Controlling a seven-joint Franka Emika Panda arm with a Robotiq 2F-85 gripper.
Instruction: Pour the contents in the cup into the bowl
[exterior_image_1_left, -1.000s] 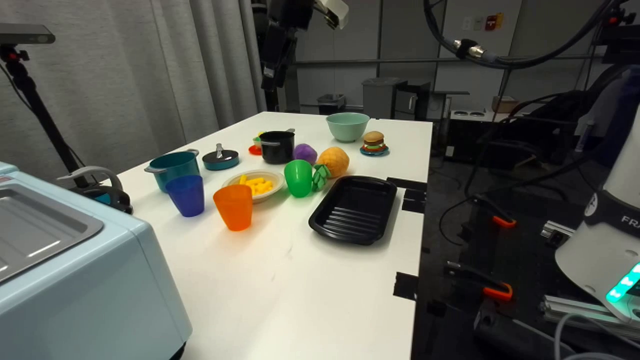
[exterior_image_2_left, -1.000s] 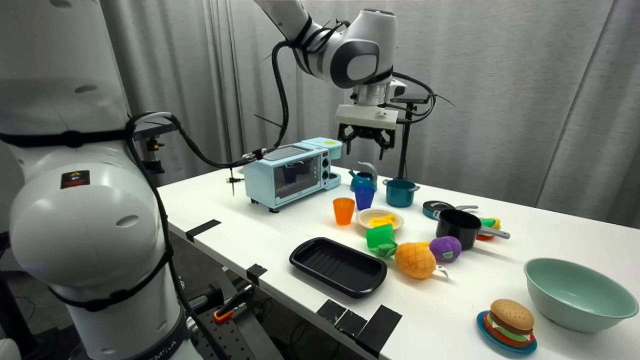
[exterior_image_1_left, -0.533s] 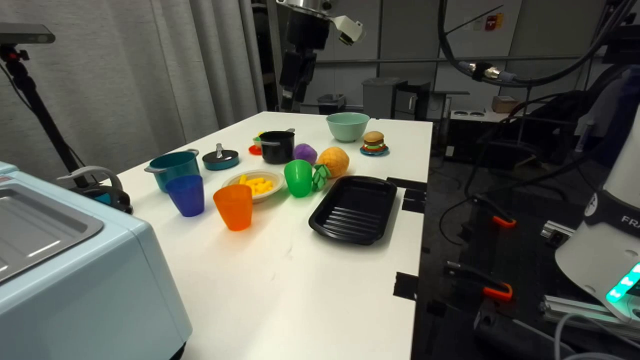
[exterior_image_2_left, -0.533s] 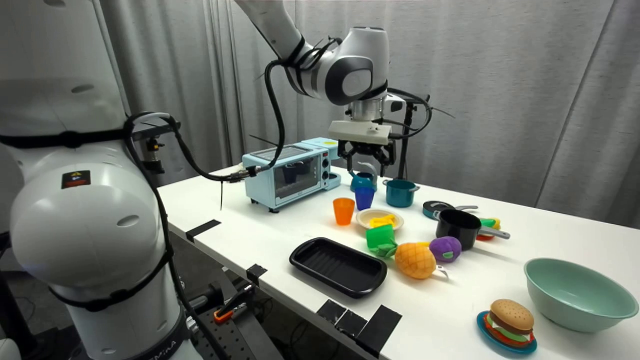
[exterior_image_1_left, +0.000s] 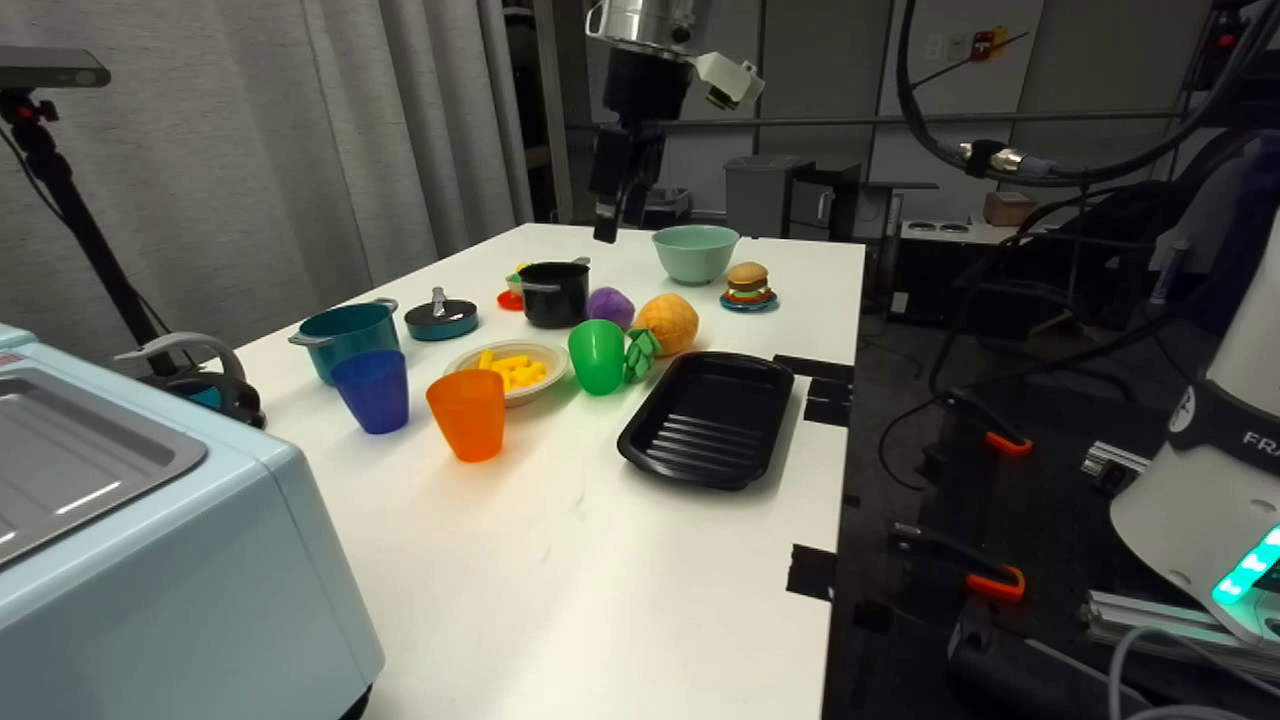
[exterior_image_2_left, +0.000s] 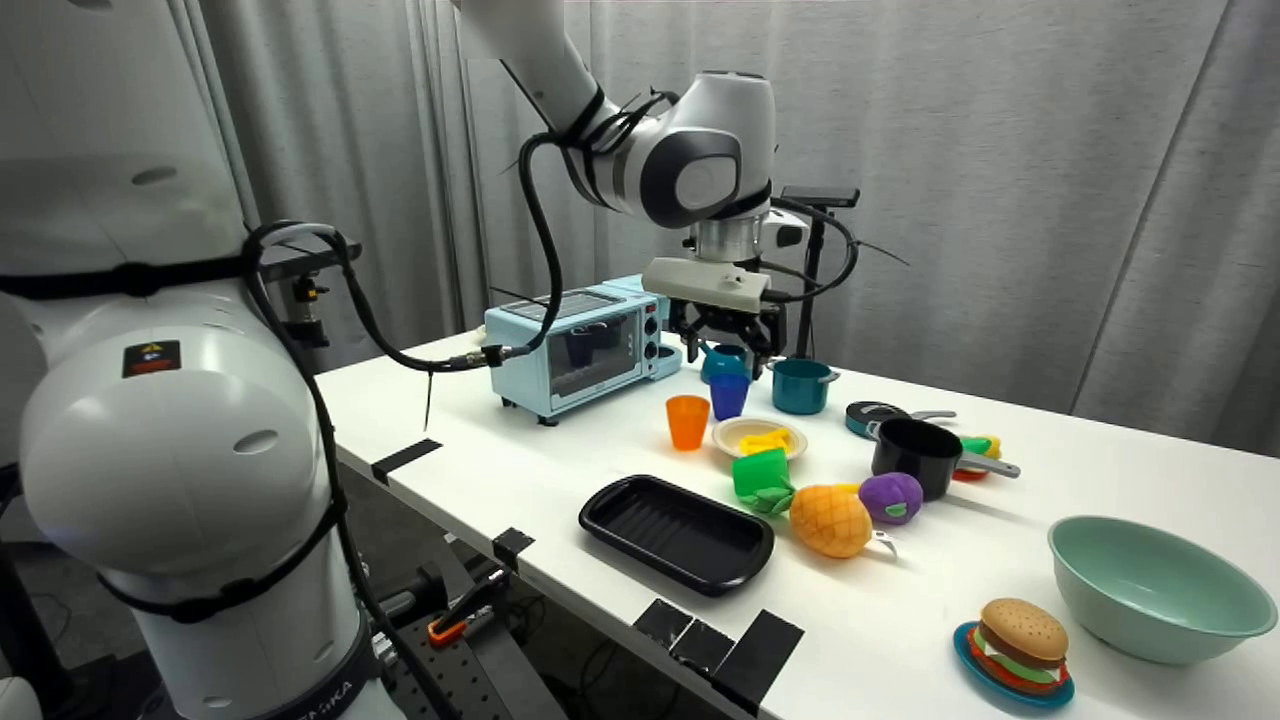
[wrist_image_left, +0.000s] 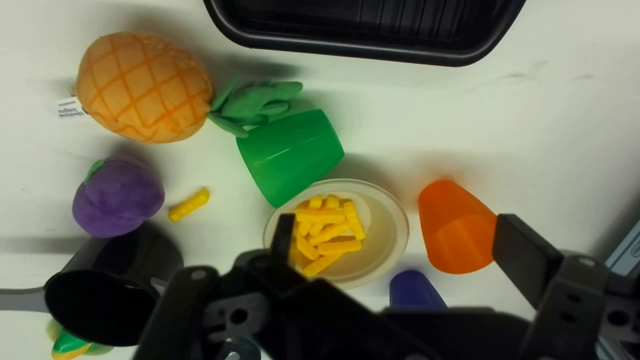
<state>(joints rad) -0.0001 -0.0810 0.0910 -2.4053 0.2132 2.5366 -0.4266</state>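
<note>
The green cup (wrist_image_left: 292, 155) lies on its side, its wide mouth turned toward the pineapple's leaves and purple plush, its narrow base the other way. Its inside is hidden from the wrist camera. Beside it, partly overlapped by the cup in the wrist view, stands the white bowl (wrist_image_left: 384, 232), with several yellow fries (wrist_image_left: 322, 232) in it. In an exterior view the cup (exterior_image_1_left: 597, 358) sits right against the bowl's near side. My gripper (wrist_image_left: 394, 226) hangs above the table, pointing down, open and holding nothing. In an exterior view the gripper (exterior_image_2_left: 724, 360) appears well above the tabletop.
Near the bowl stand an orange cup (wrist_image_left: 455, 230) and a blue cup (wrist_image_left: 415, 290). A plush pineapple (wrist_image_left: 145, 90) touches the green cup. Also around are a black tray (exterior_image_2_left: 680, 535), a purple plush (wrist_image_left: 117, 197), a black pot (exterior_image_2_left: 918, 460) and a loose fry (wrist_image_left: 189, 204).
My gripper has come down toward the table and shifted sideways, away from the curtain. It has stayed open. The cup, bowl and other objects have not moved.
</note>
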